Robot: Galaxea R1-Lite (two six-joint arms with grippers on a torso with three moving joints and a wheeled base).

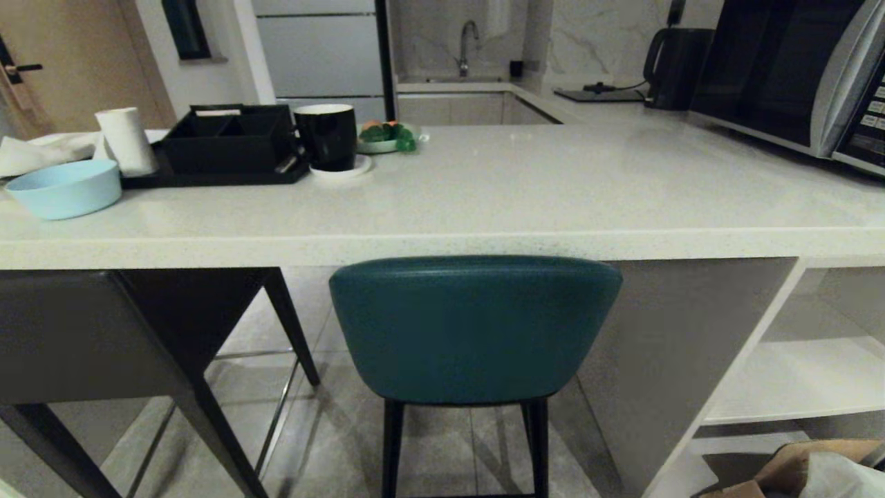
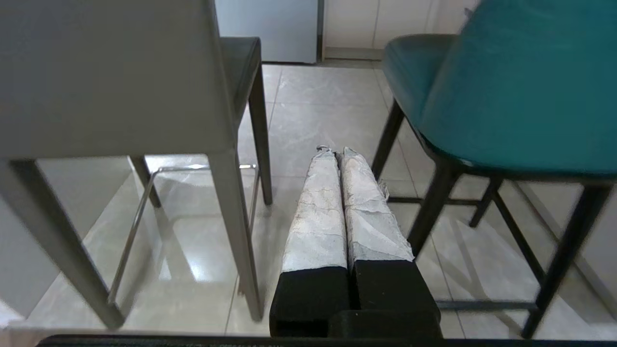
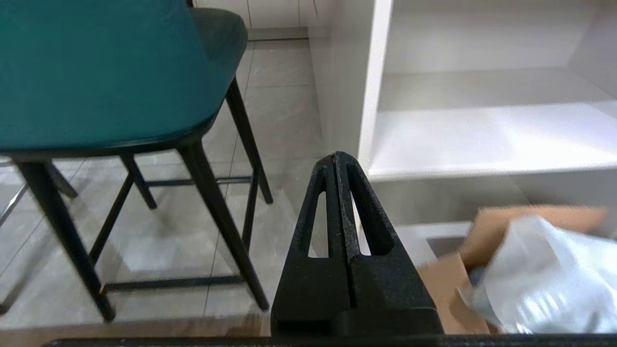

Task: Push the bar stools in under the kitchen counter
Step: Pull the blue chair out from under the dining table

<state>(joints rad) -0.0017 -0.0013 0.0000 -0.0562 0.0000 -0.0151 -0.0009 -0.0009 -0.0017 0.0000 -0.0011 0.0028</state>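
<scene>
The teal bar stool [image 1: 473, 328] stands straight ahead, its curved back just below the front edge of the off-white kitchen counter [image 1: 484, 207]. The dark grey-brown bar stool [image 1: 90, 332] stands to its left, its boxy back also at the counter's edge. Neither arm shows in the head view. My left gripper [image 2: 336, 150] is shut and empty, low in the gap between the grey stool [image 2: 111, 77] and the teal stool [image 2: 520, 86]. My right gripper [image 3: 337, 155] is shut and empty, between the teal stool [image 3: 106, 72] and the white shelving [image 3: 482, 135], touching neither.
On the counter sit a light-blue bowl [image 1: 66, 187], a paper roll [image 1: 126, 140], a black organiser tray [image 1: 228, 142], a black mug [image 1: 326, 135] and a microwave [image 1: 795, 69]. The counter's slab side panel [image 1: 664, 360] stands right of the teal stool. A cardboard box [image 1: 802, 470] lies low right.
</scene>
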